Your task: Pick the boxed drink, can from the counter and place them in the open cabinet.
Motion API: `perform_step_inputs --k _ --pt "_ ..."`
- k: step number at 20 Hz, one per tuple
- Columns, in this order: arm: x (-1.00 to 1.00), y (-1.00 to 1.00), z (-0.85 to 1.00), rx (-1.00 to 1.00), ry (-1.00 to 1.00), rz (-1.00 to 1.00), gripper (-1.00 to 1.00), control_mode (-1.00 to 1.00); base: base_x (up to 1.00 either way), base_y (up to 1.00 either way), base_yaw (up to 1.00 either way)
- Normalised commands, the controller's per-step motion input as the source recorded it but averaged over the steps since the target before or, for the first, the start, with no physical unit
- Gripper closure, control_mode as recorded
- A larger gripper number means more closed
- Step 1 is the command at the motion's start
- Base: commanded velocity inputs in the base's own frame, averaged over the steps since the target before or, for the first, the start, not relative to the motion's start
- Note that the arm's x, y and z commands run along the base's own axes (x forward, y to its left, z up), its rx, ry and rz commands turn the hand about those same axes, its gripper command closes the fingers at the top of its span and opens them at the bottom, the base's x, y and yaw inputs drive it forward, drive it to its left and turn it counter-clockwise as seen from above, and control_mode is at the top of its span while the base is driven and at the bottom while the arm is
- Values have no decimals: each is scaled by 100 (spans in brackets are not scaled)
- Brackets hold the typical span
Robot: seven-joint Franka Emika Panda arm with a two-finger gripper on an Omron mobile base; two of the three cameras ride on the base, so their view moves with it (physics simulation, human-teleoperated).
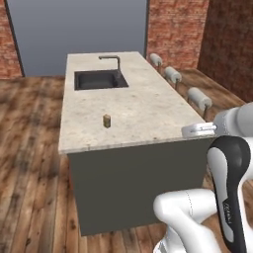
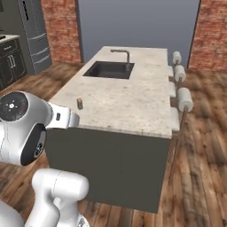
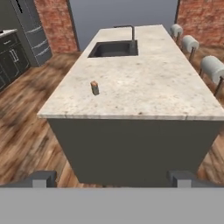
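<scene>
A small upright carton, the boxed drink (image 1: 106, 120) (image 2: 80, 103) (image 3: 94, 88), stands alone on the left part of the beige speckled counter (image 1: 148, 106) (image 2: 128, 102) (image 3: 148, 87), nearer its front end than the sink. The can is out of view. My gripper (image 3: 111, 178) is open, fingertips wide apart with nothing between them. It hangs off the counter's near end, well short of the carton, facing the island's dark end panel. A tall grey fridge (image 2: 35, 35) (image 3: 33, 30) with silver bar handles stands far left; I cannot make out the open cabinet.
A dark inset sink (image 1: 100, 79) (image 2: 108, 69) (image 3: 114, 48) with a curved faucet (image 1: 112, 59) sits at the counter's far end. White padded stools (image 1: 199, 96) (image 2: 185, 99) (image 3: 212, 68) line its right side. Dark drawer units (image 2: 11, 62) stand at left. Wooden floor surrounds the island.
</scene>
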Motion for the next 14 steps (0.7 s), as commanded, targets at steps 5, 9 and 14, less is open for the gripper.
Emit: perform_step_inputs --k 5,9,14 --pt "0 0 0 0 0 0 -100 100 22 66 0" --pt "0 0 0 0 0 0 -100 100 37 53 -2" --pt "0 0 0 0 0 0 -100 100 63 17 -5"
